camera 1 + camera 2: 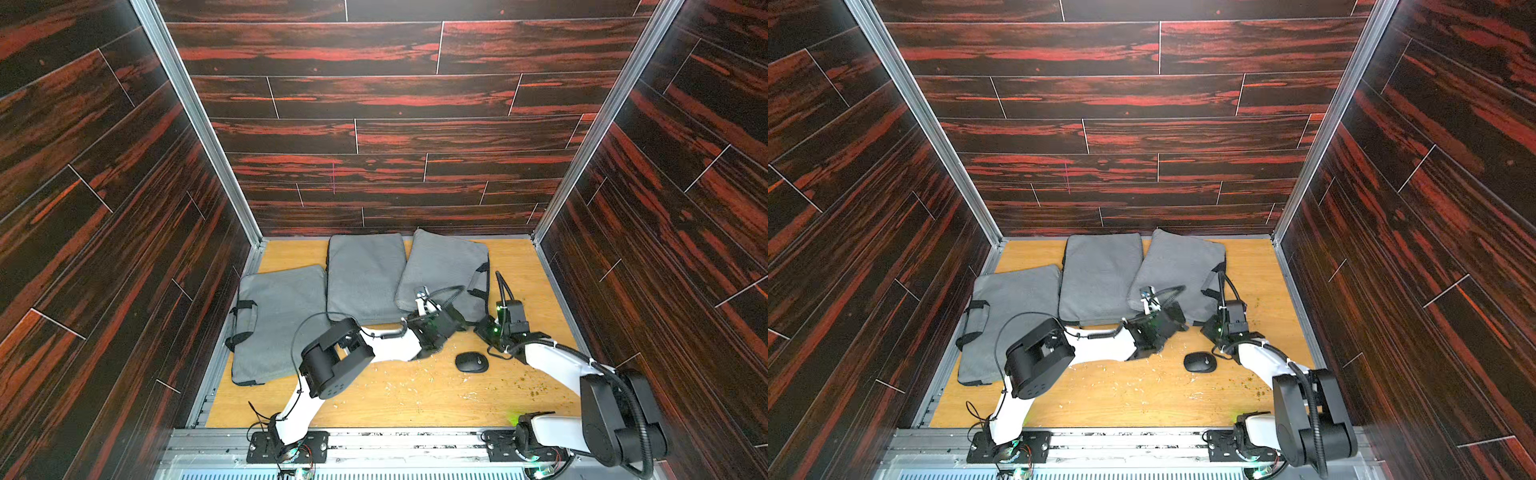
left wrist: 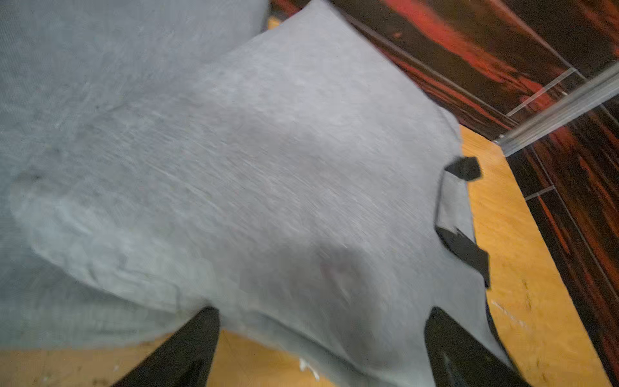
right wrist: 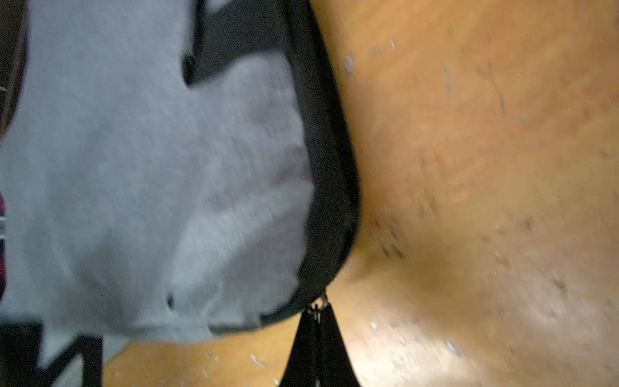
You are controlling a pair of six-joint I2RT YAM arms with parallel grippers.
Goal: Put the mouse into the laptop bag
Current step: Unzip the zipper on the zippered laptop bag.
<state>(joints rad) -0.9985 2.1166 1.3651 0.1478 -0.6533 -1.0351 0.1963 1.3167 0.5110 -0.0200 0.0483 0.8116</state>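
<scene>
Right fingers [image 3: 335,355] pinch zipper [image 3: 317,306], mouse [image 1: 471,362] outside bag [image 1: 444,266]

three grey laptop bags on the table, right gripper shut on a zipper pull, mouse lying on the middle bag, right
No: the mouse lies on the table between the arms, not on a bag; both top views show it. Three grey laptop bags and the right gripper shut on a zipper pull are correct.
</scene>
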